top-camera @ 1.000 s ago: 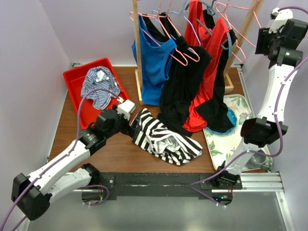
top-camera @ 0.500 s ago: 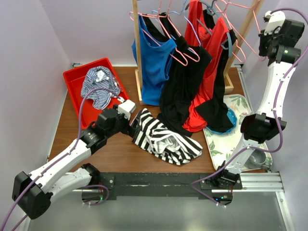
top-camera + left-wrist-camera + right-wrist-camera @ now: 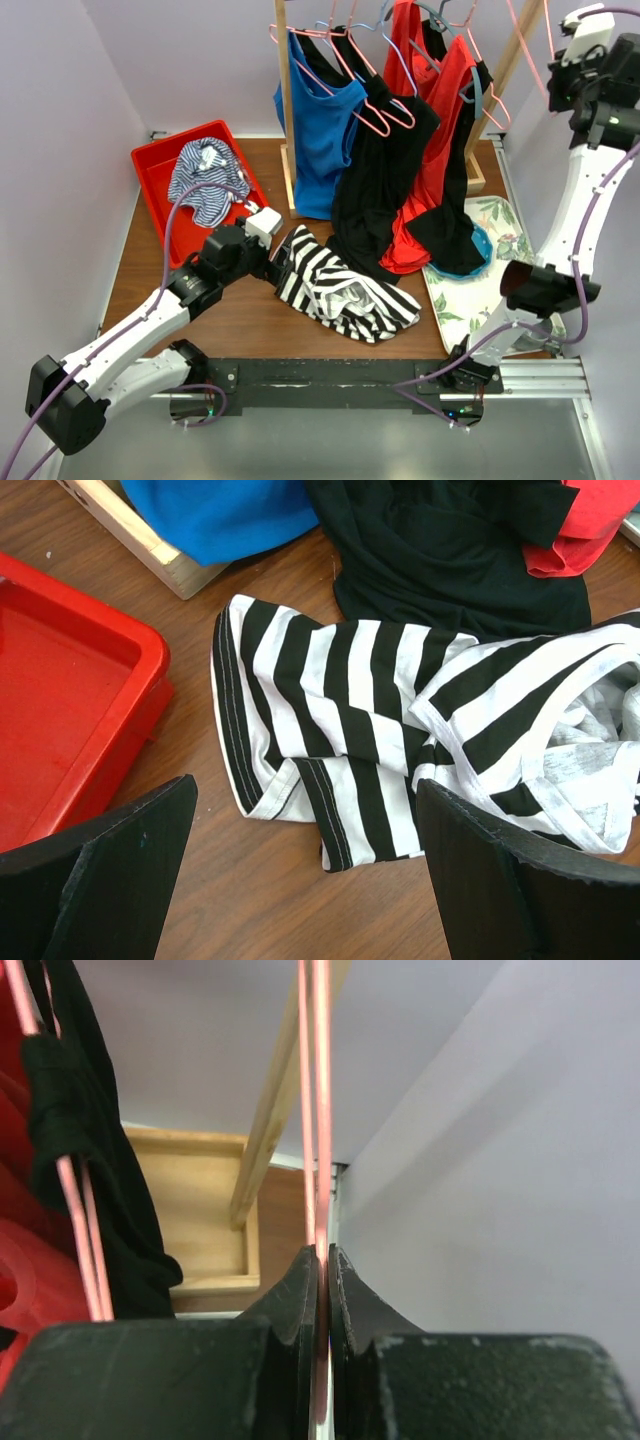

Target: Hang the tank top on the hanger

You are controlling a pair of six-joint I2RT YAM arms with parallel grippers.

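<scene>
The tank top (image 3: 340, 285) lies crumpled on the counter (image 3: 240, 320), near the middle and a little toward the near edge, its black and white stripes running from the left end effector (image 3: 305, 790) out to the right. That end effector is spread wide over the tank top's left end, one finger (image 3: 110, 870) by the red tray (image 3: 70, 700) and the other (image 3: 520, 880) over the striped cloth; I cannot tell whether it touches the fabric

The right end effector (image 3: 322, 1252) is raised high above the far right corner, pinched narrow on the thin pink wire of the hanger (image 3: 322, 1110), which runs straight up between its fingers. The hanger is held in the air beside the wooden rack (image 3: 284, 100), well apart from the tank top

On the rack at the far edge hang a blue top (image 3: 320, 130), a black top (image 3: 375, 190) and a red top (image 3: 440, 120). The red tray sits at the far left corner with a thin-striped garment (image 3: 205, 180) in it
</scene>
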